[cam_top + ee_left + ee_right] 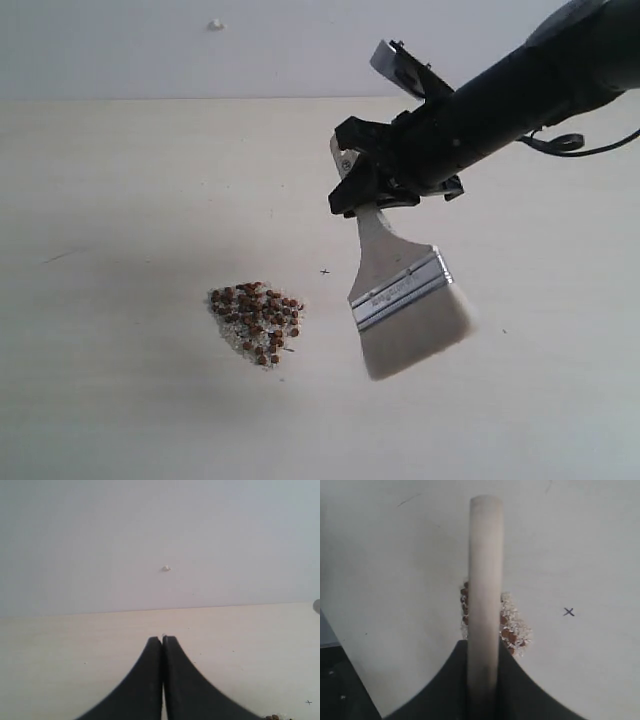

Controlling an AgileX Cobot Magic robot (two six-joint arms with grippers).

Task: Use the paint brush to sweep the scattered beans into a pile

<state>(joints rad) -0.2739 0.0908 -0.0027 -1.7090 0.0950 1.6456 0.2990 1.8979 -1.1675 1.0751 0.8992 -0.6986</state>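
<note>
- Position of the beans (pixel 256 322): one tight heap on the table (pixel 120 200), reddish-brown and mixed with whitish grains.
- In the exterior view the brush (pixel 405 290) is to the right of the heap and apart from it. Its handle is up and its bristles are down, and it is tilted so that the bristles point toward the lower right.
- The right gripper (pixel 365 185) pinches the handle near its top end, with its fingers closed on the wood from both sides. A small hole in the handle shows just beside them.
- In the right wrist view the handle runs straight out between the two dark fingers (pixel 520 690). The heap lies partly hidden behind it.
- The bristles look blurred. I cannot tell whether their tips touch the table.
- The left gripper (pixel 162 640) points across the table toward the wall (pixel 150 530). Its fingers are pressed together with nothing between them. Only an edge of the heap shows at the corner of that view.
- A small x mark (pixel 324 271) sits on the table between the heap and the brush.
- A white speck (pixel 215 24) sits on the wall behind the table.
</note>
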